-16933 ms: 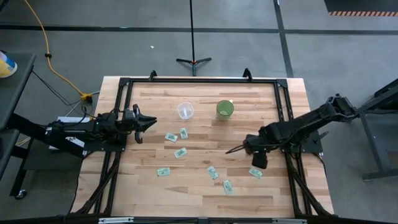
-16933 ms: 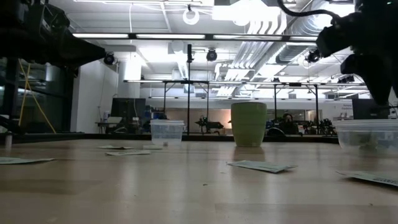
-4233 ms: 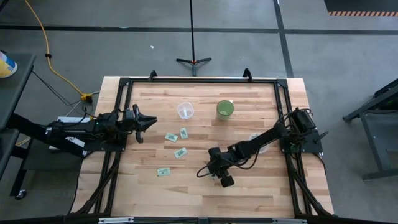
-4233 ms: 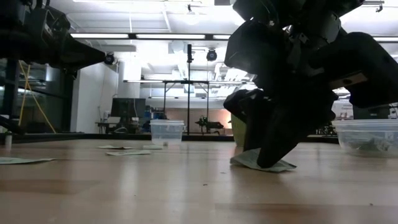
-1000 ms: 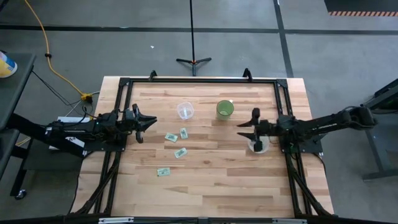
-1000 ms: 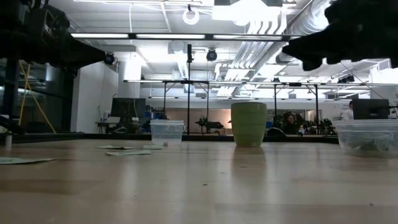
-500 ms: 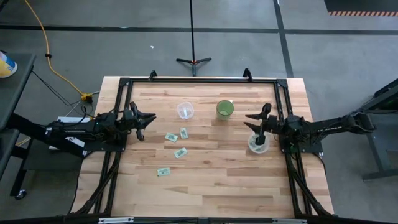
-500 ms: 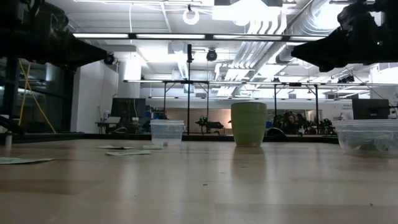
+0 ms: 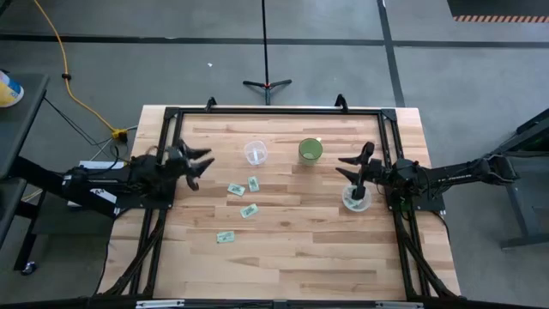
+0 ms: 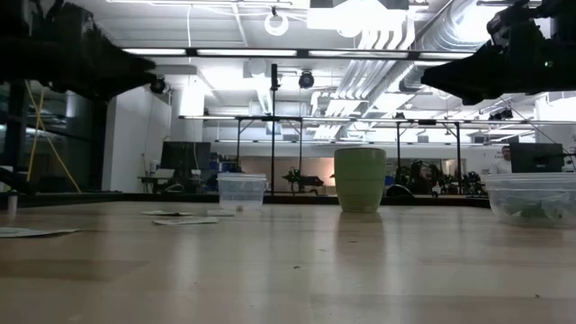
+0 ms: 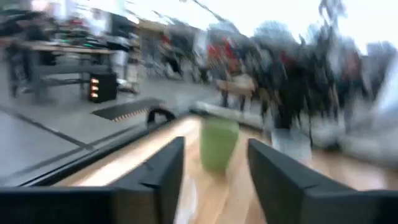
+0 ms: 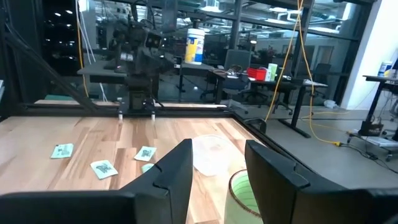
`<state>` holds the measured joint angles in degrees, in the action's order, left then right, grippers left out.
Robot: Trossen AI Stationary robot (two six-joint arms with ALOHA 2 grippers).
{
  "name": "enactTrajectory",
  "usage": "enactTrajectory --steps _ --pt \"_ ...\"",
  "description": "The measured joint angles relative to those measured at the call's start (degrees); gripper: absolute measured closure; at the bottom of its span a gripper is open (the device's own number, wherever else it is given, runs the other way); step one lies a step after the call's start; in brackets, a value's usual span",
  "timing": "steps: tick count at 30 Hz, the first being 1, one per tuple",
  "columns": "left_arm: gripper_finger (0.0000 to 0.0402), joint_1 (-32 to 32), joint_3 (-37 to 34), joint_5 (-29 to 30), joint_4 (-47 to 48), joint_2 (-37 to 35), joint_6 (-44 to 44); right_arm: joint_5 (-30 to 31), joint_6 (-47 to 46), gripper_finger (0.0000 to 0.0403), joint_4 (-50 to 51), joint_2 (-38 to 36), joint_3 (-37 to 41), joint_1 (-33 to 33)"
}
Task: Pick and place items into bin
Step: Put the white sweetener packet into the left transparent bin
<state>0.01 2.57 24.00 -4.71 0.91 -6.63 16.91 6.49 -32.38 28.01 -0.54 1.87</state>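
Several pale green and white packets lie flat on the wooden table left of centre: two [image 9: 236, 189] [image 9: 253, 184] side by side, one [image 9: 249, 210] below them and one [image 9: 226, 237] nearer the front. They also show in the right wrist view [image 12: 103, 168]. More packets lie in the clear bin [image 9: 356, 200] at the right. My right gripper [image 9: 353, 156] is open and empty, above the bin's far side. My left gripper [image 9: 202, 168] is open and empty at the table's left, above the wood, left of the packets.
A clear plastic cup [image 9: 256, 153] and a green cup [image 9: 310, 151] stand at the far middle of the table. A black frame [image 9: 274, 112] runs along the table's edges. The bin also shows in the low view [image 10: 531, 198].
My right gripper, open and empty, has risen and moved toward the table's far edge above the bin. My left gripper has begun to move, shifting slightly toward the far edge and turning; its fingers are opening wider. The packets have kept still.
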Motion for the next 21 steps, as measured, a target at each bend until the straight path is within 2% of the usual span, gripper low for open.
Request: enactTrajectory --steps 1,3,5,8,13,21 --pt "0.0171 0.00 0.00 1.94 -2.10 -0.01 -2.41 0.45 0.33 0.0263 0.00 0.00 0.00 0.00" --pt "0.0135 0.03 0.00 2.14 -5.47 -0.07 -2.96 1.40 1.60 0.0263 0.00 0.00 0.00 0.00" --pt "0.0108 0.01 0.00 -1.45 -8.01 0.24 0.78 2.66 2.82 0.0263 -0.02 0.00 0.00 0.00" --pt "0.0086 -0.02 0.31 -5.86 -11.44 2.33 1.38 4.76 3.81 0.0263 -0.07 0.02 0.00 0.00" --pt "0.0086 -0.02 3.37 -8.88 -11.79 9.31 1.22 6.01 4.13 0.0263 -0.25 0.02 0.00 0.00" --pt "0.0114 -0.02 12.12 -14.90 -4.02 28.29 2.22 5.94 4.25 0.0263 -0.24 0.02 0.02 0.00"
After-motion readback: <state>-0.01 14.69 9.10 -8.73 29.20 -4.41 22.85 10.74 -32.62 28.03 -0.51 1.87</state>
